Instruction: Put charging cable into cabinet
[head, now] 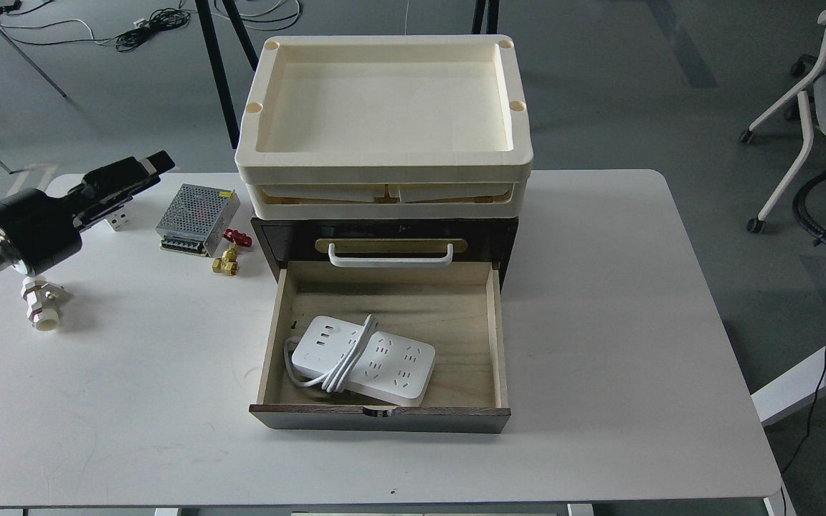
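Observation:
The charging cable (366, 364), a flat white power strip with its thick cord looped over it, lies inside the pulled-out lower drawer (280, 337) of the cabinet (269, 240). The cabinet is dark brown with a white bar handle (390, 256) on the upper drawer and a cream tray top (384, 97). My left gripper (151, 166) is at the table's far left, well away from the drawer, holding nothing; its fingers lie close together. My right arm is mostly out of view.
A perforated metal power supply box (196, 209), a brass valve with a red handle (230, 252), a small white block (117, 221) and a white valve fitting (44, 304) sit on the white table (635, 322) left of the cabinet. Chairs stand off the table at right.

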Robot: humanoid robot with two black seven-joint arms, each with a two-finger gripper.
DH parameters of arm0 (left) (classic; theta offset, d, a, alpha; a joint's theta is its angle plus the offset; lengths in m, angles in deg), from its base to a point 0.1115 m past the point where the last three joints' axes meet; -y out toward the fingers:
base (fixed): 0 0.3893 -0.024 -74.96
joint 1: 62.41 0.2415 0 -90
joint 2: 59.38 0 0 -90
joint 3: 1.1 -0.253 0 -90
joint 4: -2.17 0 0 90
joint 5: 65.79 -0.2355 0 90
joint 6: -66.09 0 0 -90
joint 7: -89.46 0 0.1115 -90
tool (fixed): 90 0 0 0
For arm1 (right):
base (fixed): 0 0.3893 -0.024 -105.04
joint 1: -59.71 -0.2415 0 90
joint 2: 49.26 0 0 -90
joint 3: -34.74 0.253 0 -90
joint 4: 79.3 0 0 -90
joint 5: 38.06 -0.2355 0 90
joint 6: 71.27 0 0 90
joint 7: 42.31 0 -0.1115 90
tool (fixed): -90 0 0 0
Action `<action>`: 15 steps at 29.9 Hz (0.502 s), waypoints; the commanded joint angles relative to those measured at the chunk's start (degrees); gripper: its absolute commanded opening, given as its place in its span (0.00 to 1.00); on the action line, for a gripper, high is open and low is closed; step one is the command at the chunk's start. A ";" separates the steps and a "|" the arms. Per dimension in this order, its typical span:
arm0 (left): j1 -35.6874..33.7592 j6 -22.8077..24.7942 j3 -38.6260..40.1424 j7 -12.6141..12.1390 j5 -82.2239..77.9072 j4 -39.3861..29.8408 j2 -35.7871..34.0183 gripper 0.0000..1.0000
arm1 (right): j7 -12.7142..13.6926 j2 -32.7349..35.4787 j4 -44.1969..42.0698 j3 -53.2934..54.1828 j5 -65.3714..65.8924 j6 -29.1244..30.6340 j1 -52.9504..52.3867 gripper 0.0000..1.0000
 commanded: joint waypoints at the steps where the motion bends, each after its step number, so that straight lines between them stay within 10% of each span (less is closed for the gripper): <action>1: -0.08 12.53 11.14 0.00 4.80 4.79 0.82 0.57 | 0.00 0.03 -0.18 -0.31 0.09 0.00 -2.08 0.99; 7: -1.22 20.55 27.33 0.00 13.14 13.92 7.32 0.57 | 0.00 -0.67 -0.18 -0.75 0.09 -0.05 -5.51 0.99; 15: -11.67 21.96 29.54 0.00 28.79 30.53 22.77 0.64 | 4.01 -5.67 -5.98 -3.47 0.89 -0.14 -11.49 1.00</action>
